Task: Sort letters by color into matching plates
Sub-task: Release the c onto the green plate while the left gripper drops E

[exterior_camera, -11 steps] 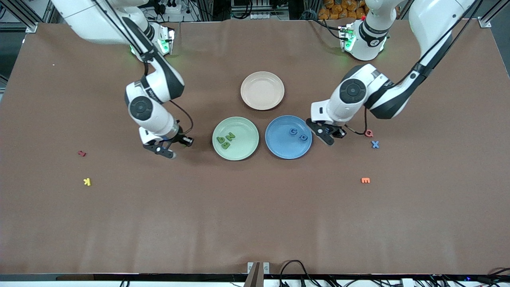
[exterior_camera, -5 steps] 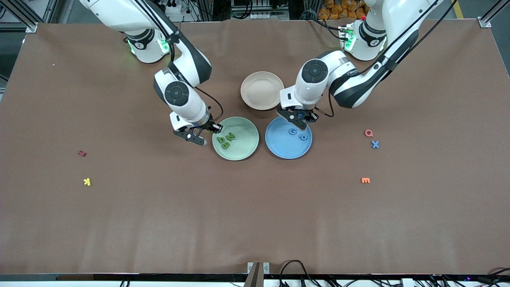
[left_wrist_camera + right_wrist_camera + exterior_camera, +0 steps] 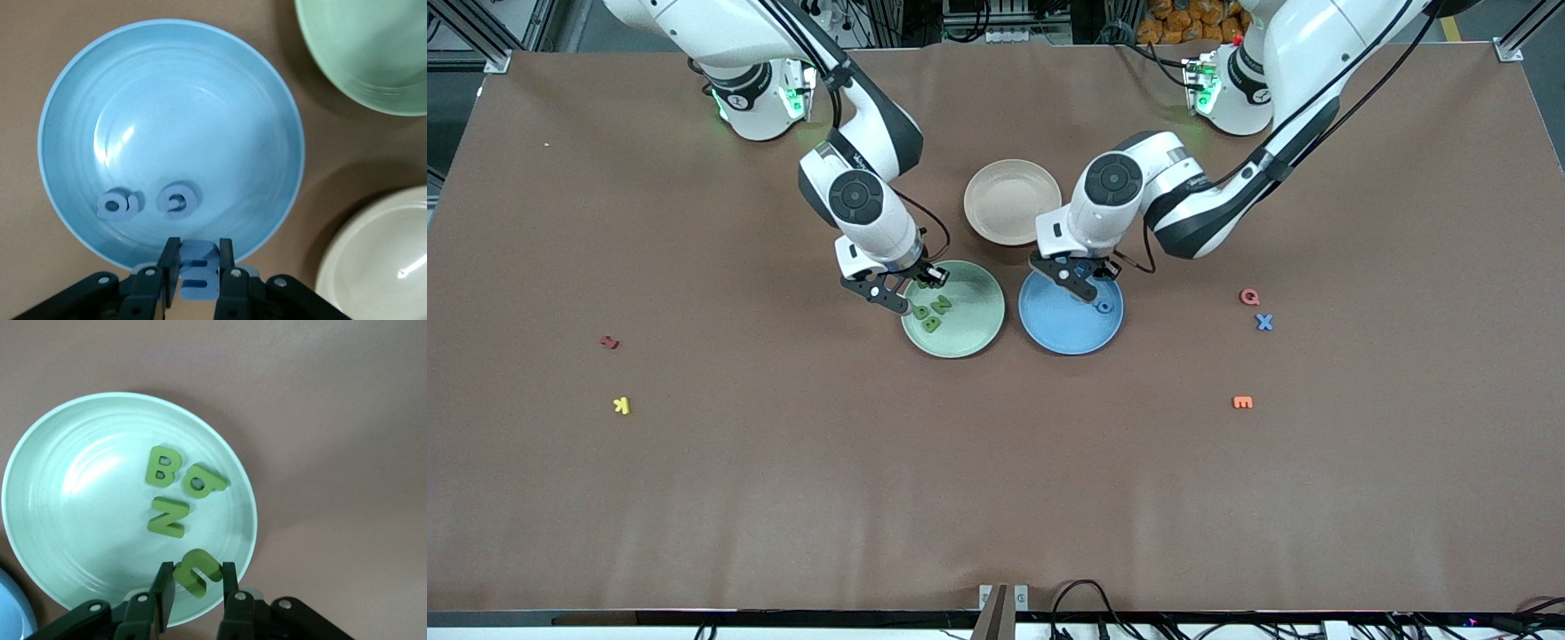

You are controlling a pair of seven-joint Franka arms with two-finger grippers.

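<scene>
The left tool (image 3: 199,265) is closed on a blue letter (image 3: 199,270), which is pinched between its fingers and held over the rim of the blue plate (image 3: 1072,333) on the side toward the beige-pink plate (image 3: 1005,191). Just below that tool, inside the blue plate, two more blue letters (image 3: 177,200) are seen lying flat side by side, near each other but apart. The right tool (image 3: 197,587) is closed on a green letter (image 3: 197,571), which is gripped between its fingers and held over the edge of the pale green plate (image 3: 969,333) on the side toward the right arm's end of the bench (image 3: 996,498). In that plate, close under the right tool, three green letters (image 3: 167,518) are clustered together. The two plates sit beside each other, with the beige-pink plate farther from the front camera between them. Out from the left tool, toward the left arm's end of the bench, a red Q (image 3: 1249,297) and a blue X (image 3: 1264,322) lie just beside each other, and an orange letter (image 3: 1242,403) lies nearer the front camera. Well away from the right tool, toward the right arm's end, a dark red letter (image 3: 609,341) and a yellow K (image 3: 622,405) are found on the bench.
</scene>
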